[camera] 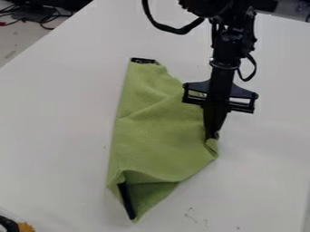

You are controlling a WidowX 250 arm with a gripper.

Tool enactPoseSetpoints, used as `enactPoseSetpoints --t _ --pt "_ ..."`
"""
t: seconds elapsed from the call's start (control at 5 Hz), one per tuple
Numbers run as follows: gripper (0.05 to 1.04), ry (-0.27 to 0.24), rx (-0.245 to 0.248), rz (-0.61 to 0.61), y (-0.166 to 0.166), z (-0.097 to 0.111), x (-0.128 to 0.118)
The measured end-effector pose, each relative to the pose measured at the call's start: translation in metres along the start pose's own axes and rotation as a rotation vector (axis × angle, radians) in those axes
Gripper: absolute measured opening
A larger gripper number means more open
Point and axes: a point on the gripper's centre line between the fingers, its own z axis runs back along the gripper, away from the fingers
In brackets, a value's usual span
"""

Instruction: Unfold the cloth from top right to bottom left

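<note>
The green cloth (154, 131) lies on the white table, long and narrow at its top and wider toward the lower right. A black strip shows at its top end, and another runs along a turned-over flap at the bottom left. My gripper (212, 136) points down at the cloth's right edge, with its fingers together on a small bunched fold near the right corner. The fingertips are partly hidden in that fold.
The white table (54, 113) extends around the cloth. Black cables (36, 13) lie beyond its edge at the top left. A black and orange object (21, 226) shows at the bottom left corner.
</note>
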Motion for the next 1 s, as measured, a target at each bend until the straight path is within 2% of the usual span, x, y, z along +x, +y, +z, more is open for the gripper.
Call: enactPoseSetpoints --t 0.2,0.4,0.6,1.0 --pt "0.053 -0.035 0.041 0.054 0.006 0.024 -0.002" --pt "0.054 -0.093 0.058 0.087 0.011 0.061 -0.005" --pt "0.053 -0.173 0.048 0.144 0.032 0.103 -0.006" --pt "0.053 -0.227 0.038 0.282 0.125 0.13 -0.014"
